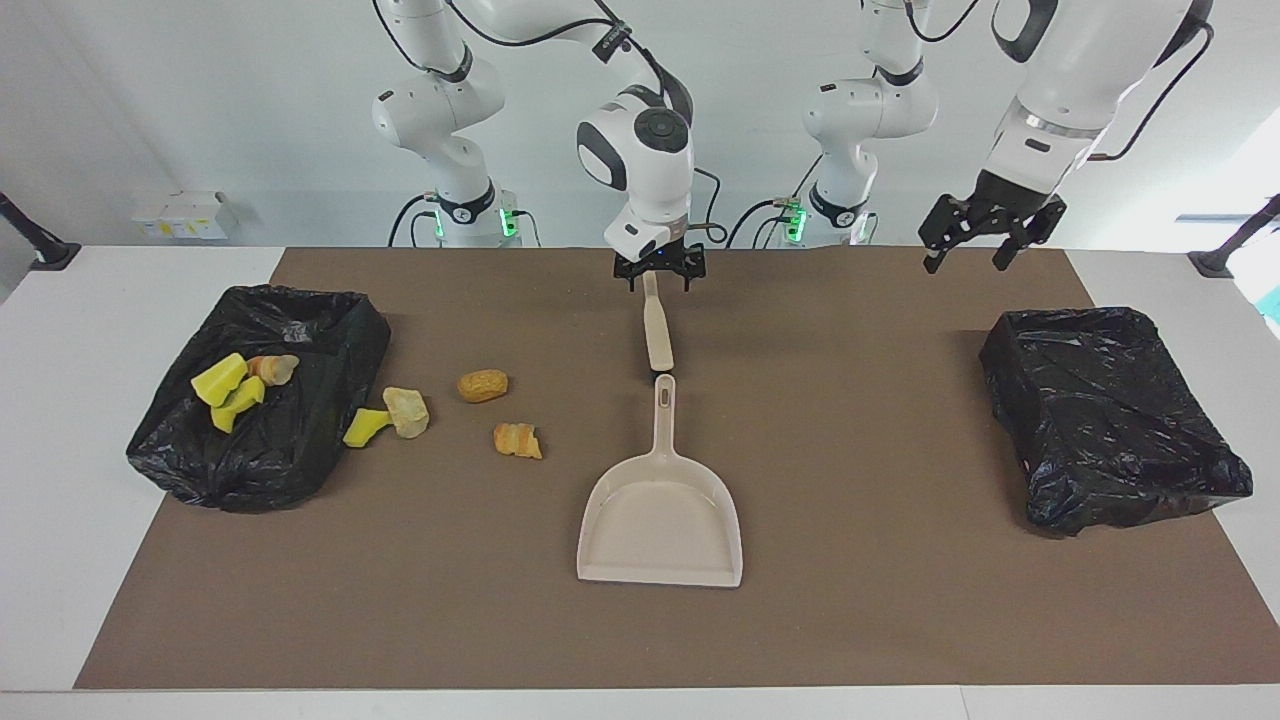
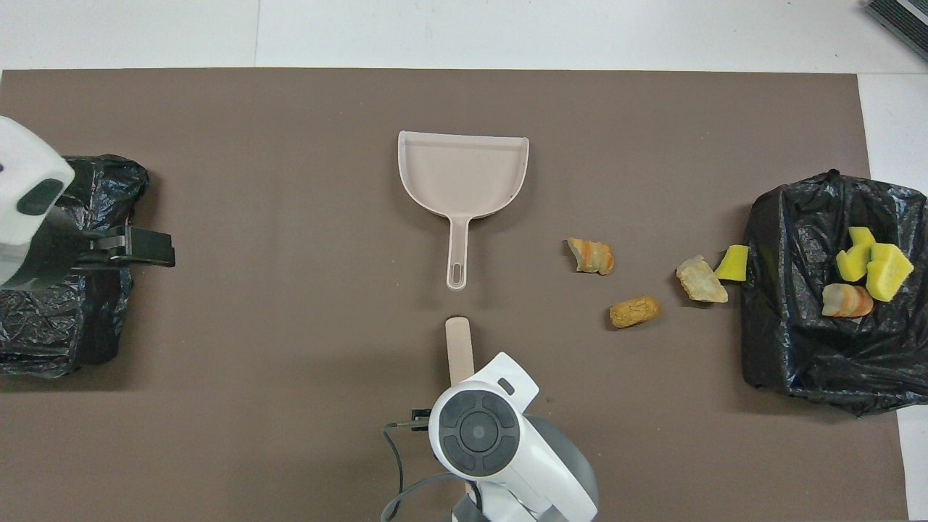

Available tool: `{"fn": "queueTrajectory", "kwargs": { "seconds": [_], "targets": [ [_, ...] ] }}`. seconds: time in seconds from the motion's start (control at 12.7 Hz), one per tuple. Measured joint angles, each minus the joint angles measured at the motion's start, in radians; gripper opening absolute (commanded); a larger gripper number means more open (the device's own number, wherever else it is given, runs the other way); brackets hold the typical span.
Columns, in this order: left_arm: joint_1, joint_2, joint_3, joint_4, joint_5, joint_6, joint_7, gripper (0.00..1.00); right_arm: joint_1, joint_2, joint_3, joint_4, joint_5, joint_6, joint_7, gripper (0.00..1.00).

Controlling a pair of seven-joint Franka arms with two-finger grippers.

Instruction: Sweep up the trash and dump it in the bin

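The brush (image 1: 657,335) runs up under the right claw (image 1: 659,277), its upper end hidden, but the claw is open and not holding it.

A brown mat (image 1: 850,620) covers the white table (image 1: 60,480).

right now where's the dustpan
The beige dustpan lies flat mid-table on the brown mat, its handle pointing toward the robots at the brush, apart from it. The nearest scrap lies beside it, toward the right arm's end.
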Motion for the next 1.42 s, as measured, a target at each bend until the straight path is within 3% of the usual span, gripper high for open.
{"fn": "queueTrajectory", "kwargs": {
  "seconds": [0.16,0.47,0.63,0.87,1.18,1.42],
  "targets": [
    [-0.049,0.039,-0.001,-0.011,-0.011,0.051,-0.018,1.00,0.019,-0.038,0.000,-0.055,0.003,0.002,0.012,0.76],
    [-0.163,0.101,-0.003,-0.012,-0.015,0.171,-0.030,1.00,0.042,-0.049,0.000,-0.104,0.005,0.034,0.017,0.68],
    [-0.220,0.134,-0.004,-0.009,-0.016,0.238,-0.051,1.00,0.043,-0.049,0.000,-0.108,0.005,0.036,0.017,0.49],
    [-0.295,0.223,-0.006,0.029,-0.015,0.315,-0.105,1.00,0.061,-0.047,0.000,-0.110,0.005,0.039,0.017,0.04],
    [-0.422,0.396,-0.007,0.056,0.010,0.446,-0.188,1.00,0.070,-0.042,-0.002,-0.096,0.005,0.043,0.017,0.00],
    [-0.469,0.485,-0.007,0.082,0.010,0.509,-0.191,1.00,0.045,-0.047,-0.011,-0.042,0.006,-0.050,0.017,0.00]
  ]
}}
